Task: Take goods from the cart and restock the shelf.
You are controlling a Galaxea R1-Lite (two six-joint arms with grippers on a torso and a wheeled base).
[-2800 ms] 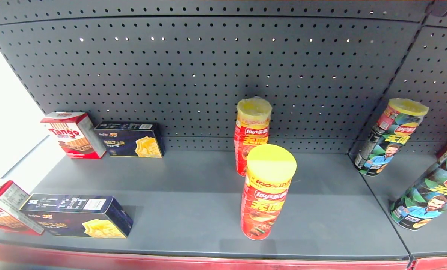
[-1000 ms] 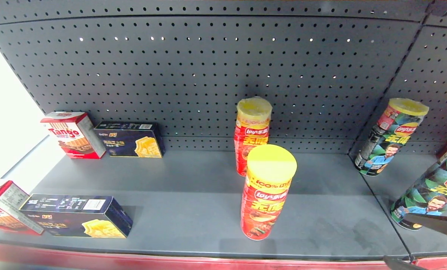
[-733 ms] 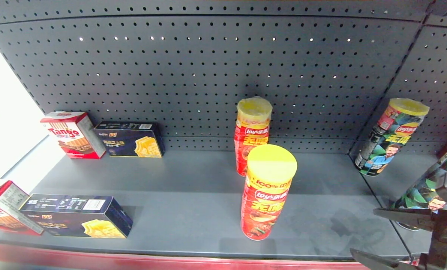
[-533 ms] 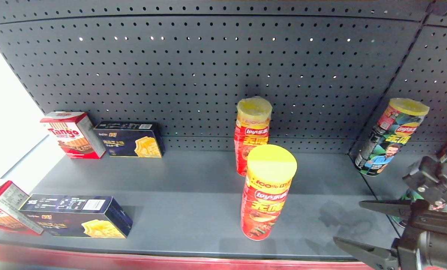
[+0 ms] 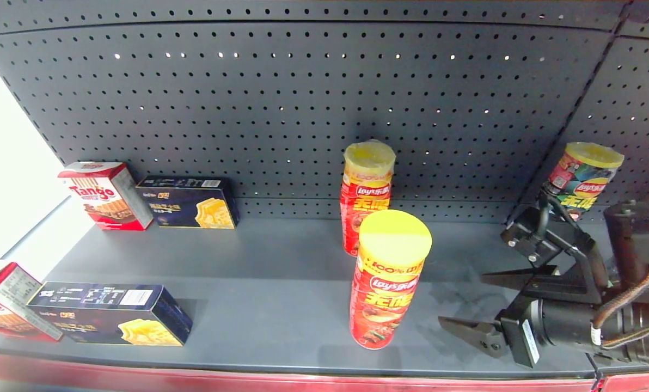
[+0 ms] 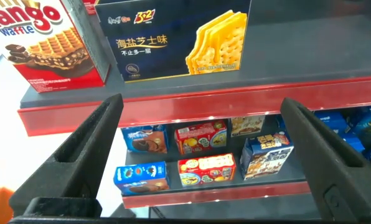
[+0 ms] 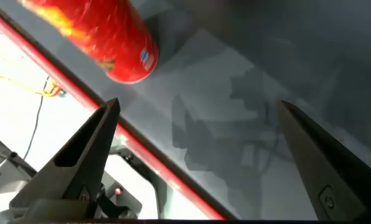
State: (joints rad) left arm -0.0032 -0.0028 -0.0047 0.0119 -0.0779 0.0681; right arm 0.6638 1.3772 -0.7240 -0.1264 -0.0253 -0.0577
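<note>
The left pincer (image 6: 201, 106) hangs just off the near-left edge of the shelf (image 5: 281, 283), its two black fingers spread wide with nothing between them. At that near-left corner a red wafer box (image 5: 3, 305) sits just beside a dark blue cracker box (image 5: 112, 313), which lies flat with its long axis running left to right. Farther back, a second wafer box (image 5: 106, 195) and a second cracker box (image 5: 191, 202) stand side by side near the pegboard (image 5: 302, 109) — grey sheet metal punched with rows of small holes. The shelf deck is matte grey, with a glossy red front lip (image 5: 248, 378). Right of centre, the far red can (image 5: 367, 190) stands by the pegboard and the near red can (image 5: 387, 283) closer to the lip, both upright cylinders, long axes vertical, yellow lids up. Just right of the near red can and apart from it, the right pincer (image 5: 461, 299) points left over the deck — fingers wide open, empty. Beyond it a green-and-black can (image 5: 586, 177) stands in the neighbouring bay.
</note>
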